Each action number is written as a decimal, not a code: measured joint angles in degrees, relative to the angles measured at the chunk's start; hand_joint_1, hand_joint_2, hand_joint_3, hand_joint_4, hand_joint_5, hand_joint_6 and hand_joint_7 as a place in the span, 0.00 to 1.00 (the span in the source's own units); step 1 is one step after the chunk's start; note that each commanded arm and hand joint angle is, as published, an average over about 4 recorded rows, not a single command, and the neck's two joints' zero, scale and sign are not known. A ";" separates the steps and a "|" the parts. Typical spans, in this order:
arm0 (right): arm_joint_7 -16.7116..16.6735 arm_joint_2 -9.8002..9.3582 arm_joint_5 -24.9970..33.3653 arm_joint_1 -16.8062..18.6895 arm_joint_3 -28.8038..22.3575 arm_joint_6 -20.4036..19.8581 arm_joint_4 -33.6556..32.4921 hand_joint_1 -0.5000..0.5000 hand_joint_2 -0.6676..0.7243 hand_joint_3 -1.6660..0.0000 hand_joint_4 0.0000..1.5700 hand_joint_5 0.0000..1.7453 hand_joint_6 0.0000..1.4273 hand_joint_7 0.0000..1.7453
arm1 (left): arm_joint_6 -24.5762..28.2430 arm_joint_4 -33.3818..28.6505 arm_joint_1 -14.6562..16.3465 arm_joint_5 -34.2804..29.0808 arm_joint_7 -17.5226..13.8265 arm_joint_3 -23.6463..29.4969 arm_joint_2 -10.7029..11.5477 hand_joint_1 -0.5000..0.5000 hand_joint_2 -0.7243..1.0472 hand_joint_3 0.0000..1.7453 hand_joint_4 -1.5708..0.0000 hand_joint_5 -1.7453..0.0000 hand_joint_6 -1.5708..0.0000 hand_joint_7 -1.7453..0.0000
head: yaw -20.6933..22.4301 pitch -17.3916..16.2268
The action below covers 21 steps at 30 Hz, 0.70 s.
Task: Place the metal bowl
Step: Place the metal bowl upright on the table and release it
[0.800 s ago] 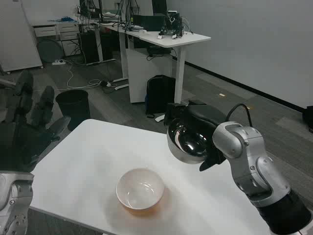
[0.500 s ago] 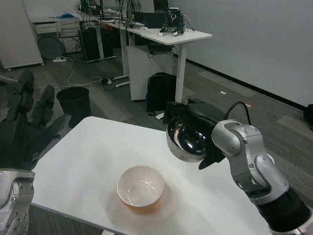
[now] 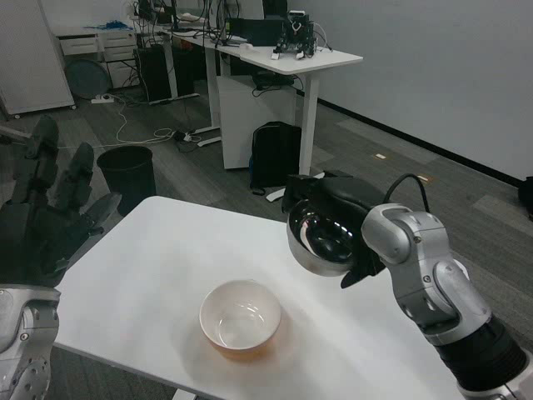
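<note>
1. Clamping the metal bowl (image 3: 327, 239) by its far rim, fingers (image 3: 310, 190) of the right hand (image 3: 333, 200) curled over the top edge, bowl tilted toward the camera and held clear above the tabletop (image 3: 150, 258).
2. Carrying, by the look of it: bowl not yet set down, placing step underway.
3. Calling next for levelling the bowl, lowering it onto bare tabletop or into the dish below, then letting go.
4. Showing nothing but reflections inside the metal bowl.
5. Sitting well below and to the left, a white bowl (image 3: 240, 320) with an orange underside, apparently empty.
6. Waiting off the tabletop's left edge, left hand (image 3: 46, 221) raised, fingers spread, holding nothing.
</note>
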 measured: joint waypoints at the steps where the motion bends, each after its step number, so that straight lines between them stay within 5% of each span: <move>1: 0.00 0.00 -0.14 0.04 0.00 0.00 0.82 0.17 0.09 0.10 0.85 0.89 0.91 0.72 | 0.00 0.00 0.00 -0.01 0.00 0.00 0.00 0.00 1.00 0.00 1.00 1.00 1.00 1.00 | 0.04 -0.02; 11: -2.31 1.85 -5.85 5.66 0.45 -2.64 5.63 0.17 0.14 0.05 0.75 0.94 0.81 0.80 | 0.01 0.05 0.10 -0.15 -0.01 0.15 -0.01 0.00 1.00 0.00 1.00 1.00 1.00 1.00 | -0.19 -1.10; 17: -4.49 4.33 -8.50 9.50 1.49 -5.42 8.78 0.21 0.22 0.05 0.38 0.87 0.68 0.88 | 0.01 0.11 0.13 -0.55 -0.01 0.15 -0.01 0.00 1.00 0.00 1.00 1.00 1.00 1.00 | -0.48 -2.04; 21: -5.10 5.12 -9.17 11.16 2.62 -5.97 10.52 0.21 0.27 0.05 0.26 0.76 0.58 0.88 | 0.01 0.14 0.13 -0.73 -0.01 0.14 -0.01 0.00 1.00 0.00 1.00 1.00 1.00 1.00 | -0.50 -2.44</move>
